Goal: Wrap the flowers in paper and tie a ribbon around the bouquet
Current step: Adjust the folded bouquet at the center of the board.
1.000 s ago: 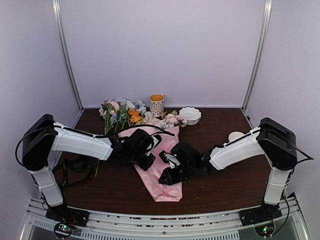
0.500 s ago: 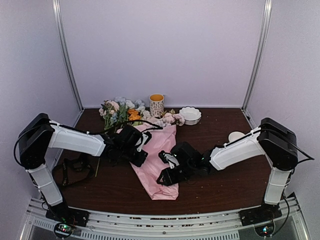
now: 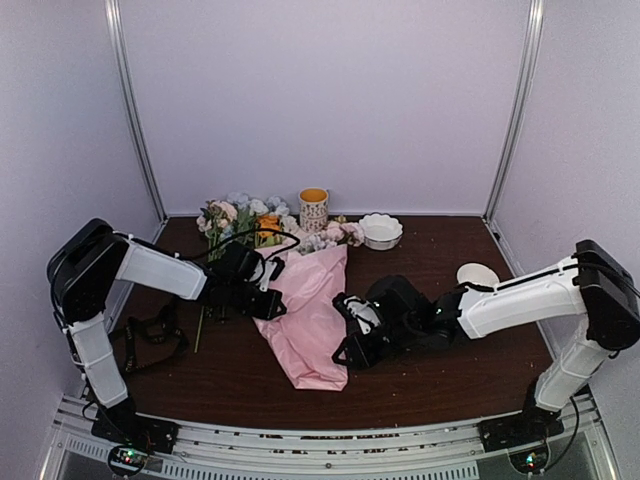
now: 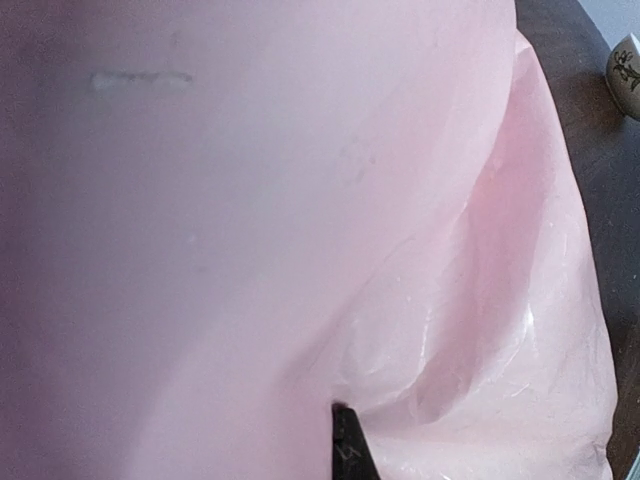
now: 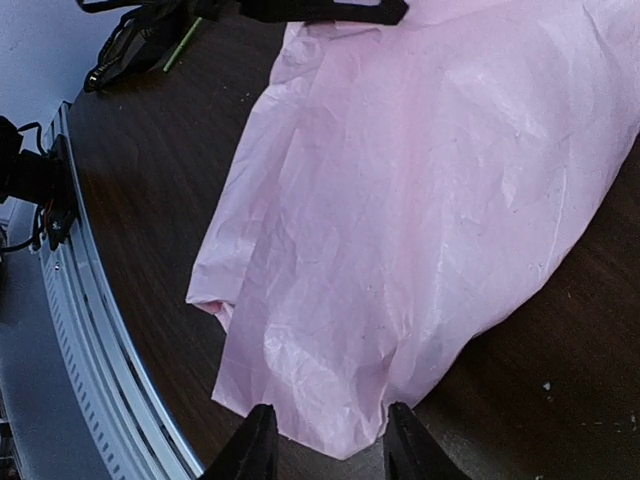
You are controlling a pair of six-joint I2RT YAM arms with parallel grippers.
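Note:
The pink paper lies as a loose cone on the dark table, narrow end towards me. Pale blooms show at its wide far end, making the bouquet. My left gripper is shut on the paper's left edge. In the left wrist view the paper fills the frame and only one black fingertip shows. My right gripper is open at the paper's lower right edge. Its fingers straddle the paper's corner without pinching it. A black ribbon lies bunched at the left.
Loose flowers lie at the back left. A cup with an orange inside, a white bowl and a small white dish stand behind and to the right. A metal rail runs along the near table edge.
My left gripper has closed on the paper and drawn its upper part left and back. My right gripper has opened and shifted slightly right as its arm stretched out.

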